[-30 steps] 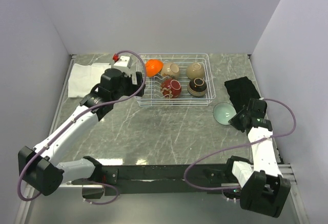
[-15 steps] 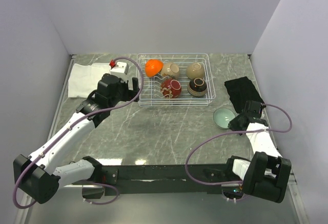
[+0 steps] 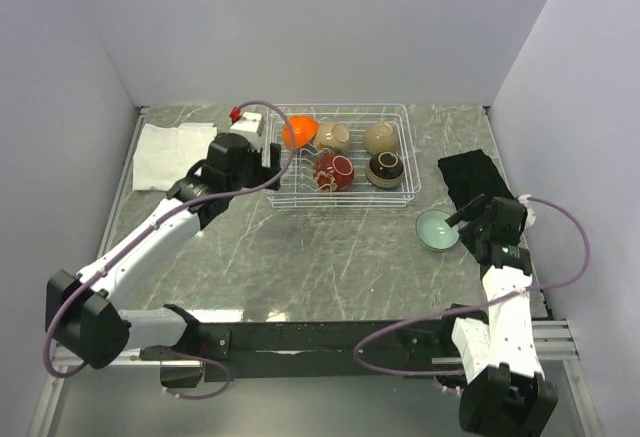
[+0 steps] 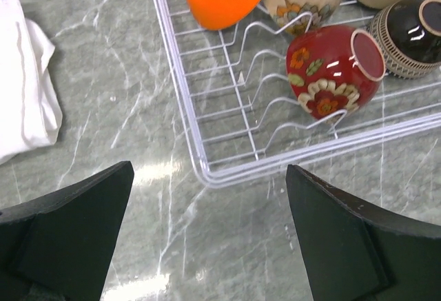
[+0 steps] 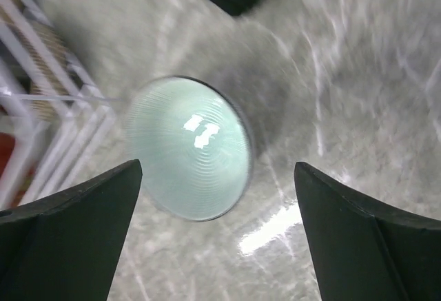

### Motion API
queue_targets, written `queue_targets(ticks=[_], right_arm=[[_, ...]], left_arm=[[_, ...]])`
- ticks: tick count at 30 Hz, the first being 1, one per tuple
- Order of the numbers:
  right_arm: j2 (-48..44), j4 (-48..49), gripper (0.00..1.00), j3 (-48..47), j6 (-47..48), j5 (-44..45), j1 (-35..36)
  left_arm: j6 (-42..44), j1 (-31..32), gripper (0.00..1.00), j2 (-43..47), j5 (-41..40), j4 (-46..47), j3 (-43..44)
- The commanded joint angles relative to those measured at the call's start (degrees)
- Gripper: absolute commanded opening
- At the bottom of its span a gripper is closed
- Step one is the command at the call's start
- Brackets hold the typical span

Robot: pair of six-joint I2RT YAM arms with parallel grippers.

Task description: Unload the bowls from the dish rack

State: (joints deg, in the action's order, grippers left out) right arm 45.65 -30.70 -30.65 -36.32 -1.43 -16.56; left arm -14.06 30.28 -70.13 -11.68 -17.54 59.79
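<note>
Standing at the far middle of the grey marbled table [image 3: 330, 257], the dish rack [image 3: 352, 200] is holding five of the bowls among its upright tines. Far row, left to right: the orange bowl [image 3: 299, 132] is leaning on its side in the far left corner, the flowered tan bowl [image 3: 333, 137] is lying just beside it, and the plain tan bowl [image 3: 381, 138] is sitting further right. Near row: the dark red bowl [image 3: 334, 172] with its flower pattern is resting on its side, foot ring turned right, and the black-brown bowl [image 3: 385, 169] is lying just right of it. The pale green bowl [image 3: 437, 229] is sitting upright on the table, outside the rack, off its near right corner and near the black cloth [image 3: 475, 179]. The right gripper [image 5: 218, 167] is hovering above this bowl with its jaws released, spread wide and gripping nothing. The left gripper [image 4: 209, 170] is hanging over the rack's near left corner, jaws likewise parted wide and grasping nothing. A folded white cloth [image 3: 170, 152] is lying on the table to the left of the rack, apart from it.
</note>
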Motion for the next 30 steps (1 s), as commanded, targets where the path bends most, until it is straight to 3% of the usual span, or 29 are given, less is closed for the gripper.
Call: queue_targets(ticks=[1,12,23,30], right_arm=[[-4.9,-3.8,1.00,-7.6,2.6,2.0,0.3],[-11.2,-2.5,1.00,-9.8,7.8,-0.1,8.4],[-12.3,-2.3,1.00,-9.6,8.8,-3.0,13.9],[-10.8,-0.9,1.00,-10.5,10.3,-4.9,16.1]], left_arm=[[0.6,0.5,0.99,-4.7,0.1,0.1,7.9],[9.0,0.5,0.99,-26.4,-2.5,-5.5,29.3],[26.6,0.4,0.99,-41.3,3.2,-3.6,40.0],[29.4,-0.7,1.00,-49.9,5.5,-5.8,50.1]])
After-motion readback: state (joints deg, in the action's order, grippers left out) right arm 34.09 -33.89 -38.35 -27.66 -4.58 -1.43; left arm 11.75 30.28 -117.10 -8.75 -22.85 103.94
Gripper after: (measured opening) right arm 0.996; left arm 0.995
